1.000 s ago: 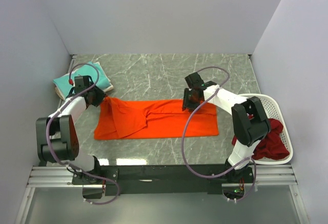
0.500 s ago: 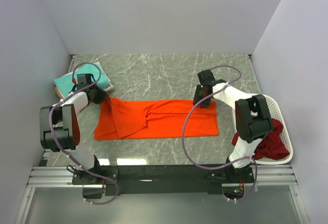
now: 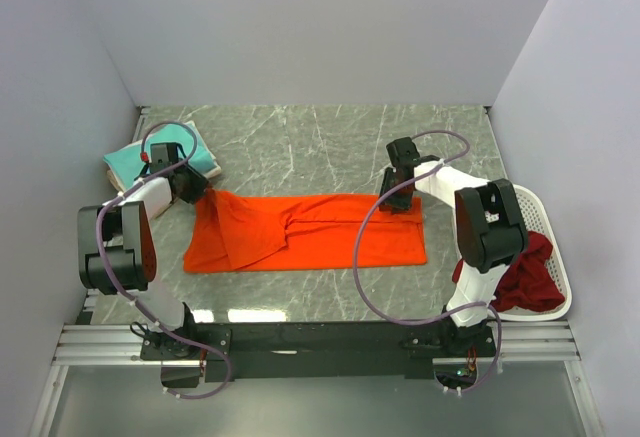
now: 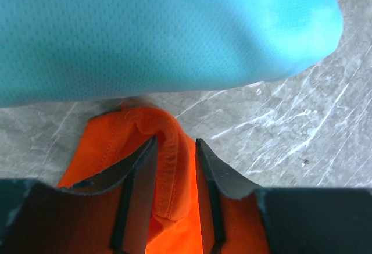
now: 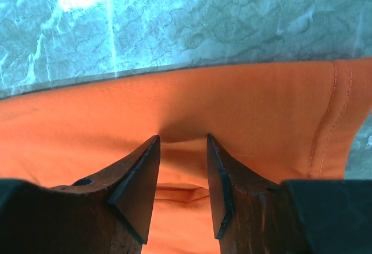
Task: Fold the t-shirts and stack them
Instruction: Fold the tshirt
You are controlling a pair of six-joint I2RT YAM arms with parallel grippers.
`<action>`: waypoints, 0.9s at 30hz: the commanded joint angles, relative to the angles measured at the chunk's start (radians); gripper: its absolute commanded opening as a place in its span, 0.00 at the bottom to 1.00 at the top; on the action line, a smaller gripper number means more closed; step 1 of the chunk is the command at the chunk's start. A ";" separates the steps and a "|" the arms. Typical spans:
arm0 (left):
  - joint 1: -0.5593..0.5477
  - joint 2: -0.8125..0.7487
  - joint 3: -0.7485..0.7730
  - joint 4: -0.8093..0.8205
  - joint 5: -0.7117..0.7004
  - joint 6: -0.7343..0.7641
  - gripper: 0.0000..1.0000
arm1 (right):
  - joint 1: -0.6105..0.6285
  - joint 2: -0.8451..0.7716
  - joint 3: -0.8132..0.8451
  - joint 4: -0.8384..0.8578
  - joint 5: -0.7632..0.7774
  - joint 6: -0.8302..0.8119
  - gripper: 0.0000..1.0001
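Observation:
The orange t-shirt (image 3: 310, 232) lies in a long folded band across the middle of the table. My left gripper (image 3: 200, 190) is at its back left corner, part open over a rolled hem of the orange cloth (image 4: 110, 143), jaws apart. My right gripper (image 3: 400, 197) is at the shirt's back right edge, pressed down on the orange cloth (image 5: 244, 103). Its jaws (image 5: 182, 138) are part open, with a pucker between them. A folded teal t-shirt (image 3: 135, 162) lies at the back left and fills the top of the left wrist view (image 4: 163, 27). A cream one (image 3: 210, 170) shows under it.
A white perforated basket (image 3: 540, 202) stands at the right edge and holds dark red t-shirts (image 3: 525, 282). Grey walls close the table on three sides. Bare marble (image 3: 300, 142) lies behind the orange shirt.
My right gripper moved right along the shirt's back edge and now sits near its right corner. My left gripper shifted slightly towards the teal shirt, still on the orange corner.

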 commanded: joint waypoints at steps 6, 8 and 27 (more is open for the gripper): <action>0.003 -0.005 -0.009 -0.001 -0.017 0.025 0.38 | -0.016 0.034 0.018 0.005 0.019 -0.008 0.45; 0.002 0.003 -0.012 0.006 -0.015 0.025 0.38 | -0.016 0.036 0.018 0.005 0.017 -0.008 0.45; -0.006 -0.012 -0.033 -0.015 -0.078 0.069 0.01 | -0.033 0.047 0.029 -0.022 0.040 0.000 0.45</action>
